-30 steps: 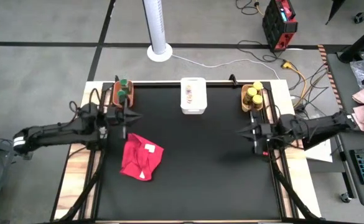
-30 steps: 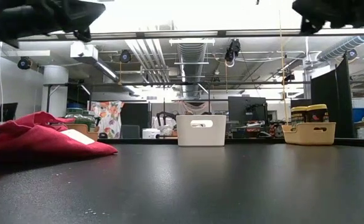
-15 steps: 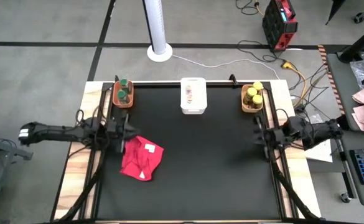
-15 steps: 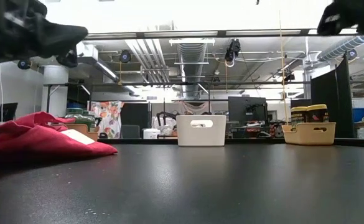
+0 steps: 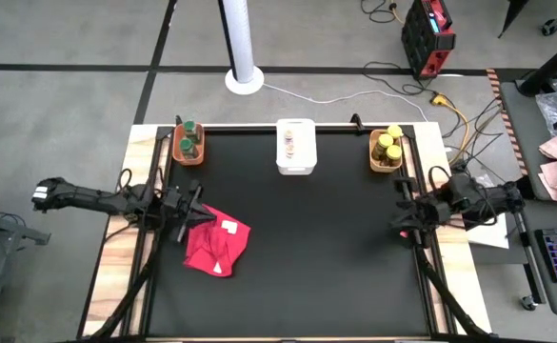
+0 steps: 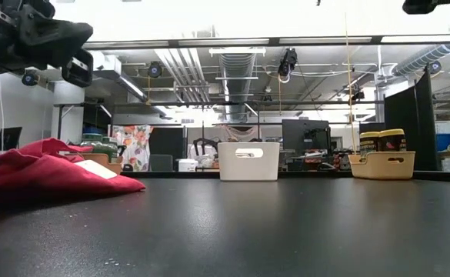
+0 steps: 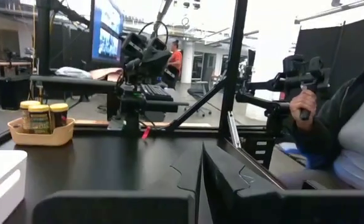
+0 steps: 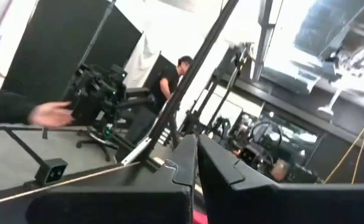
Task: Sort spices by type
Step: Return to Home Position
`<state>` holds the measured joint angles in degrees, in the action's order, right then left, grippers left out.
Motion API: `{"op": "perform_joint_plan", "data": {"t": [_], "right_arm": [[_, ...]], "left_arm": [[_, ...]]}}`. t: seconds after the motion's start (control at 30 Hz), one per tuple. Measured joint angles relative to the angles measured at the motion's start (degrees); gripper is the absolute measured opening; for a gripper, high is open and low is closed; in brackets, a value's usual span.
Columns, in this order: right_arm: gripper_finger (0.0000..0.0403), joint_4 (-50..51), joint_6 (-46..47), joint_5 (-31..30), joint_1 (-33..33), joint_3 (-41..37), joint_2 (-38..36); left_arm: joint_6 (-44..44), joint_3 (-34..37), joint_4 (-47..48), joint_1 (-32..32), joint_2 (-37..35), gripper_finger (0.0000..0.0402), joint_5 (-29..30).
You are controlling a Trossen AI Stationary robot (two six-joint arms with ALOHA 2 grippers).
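Left gripper: held low over the left side of the black table. In the left wrist view its two dark fingers meet along a thin seam with nothing between them.
Right gripper: at the right edge of the table, pointing inward. Its own wrist view shows it pressed together and empty.
Arms in the low view: both are raised clear of the table, one at each upper corner of the picture.
Green-lidded jars: standing in the orange bin, beyond the left gripper at the far left corner, well apart from it.
Pale jars: inside the white bin, at the middle of the far edge, between the two grippers and farther back than both.
Yellow-lidded jars: packed together in the yellow bin, beyond the right gripper and near it. The left wrist view sees them across the table.
Red cloth: crumpled on the table just beside the left gripper, on its near side. The gripper is not touching it.
Person: seated beyond the table edge, with one hand on a dark handle.
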<state>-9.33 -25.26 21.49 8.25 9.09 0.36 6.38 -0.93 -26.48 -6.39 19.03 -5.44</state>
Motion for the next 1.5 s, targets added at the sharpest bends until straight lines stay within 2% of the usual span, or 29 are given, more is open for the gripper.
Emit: {"op": "perform_joint_plan", "data": {"t": [0.23, 0.5, 0.9, 1.5], "right_arm": [[0.0009, 1.24, 8.85, -0.13, 0.0, -0.16, 0.2], [0.0009, 1.68, 13.43, -0.04, 0.0, -0.14, 0.9], [0.0009, 1.8, 25.7, -0.04, 0.0, -0.14, 1.32], [0.0009, 1.8, 27.21, -0.04, 0.0, -0.14, 1.29]], "left_arm": [[0.19, 0.0, -0.03, 0.0, 1.48, 0.0, -0.01], [0.19, 0.0, -0.04, 0.0, 2.82, 0.0, -0.01], [0.19, 0.0, -0.04, 0.0, 4.34, 0.0, -0.03], [0.19, 0.0, -0.04, 0.0, 6.76, 0.0, -0.06]]}}
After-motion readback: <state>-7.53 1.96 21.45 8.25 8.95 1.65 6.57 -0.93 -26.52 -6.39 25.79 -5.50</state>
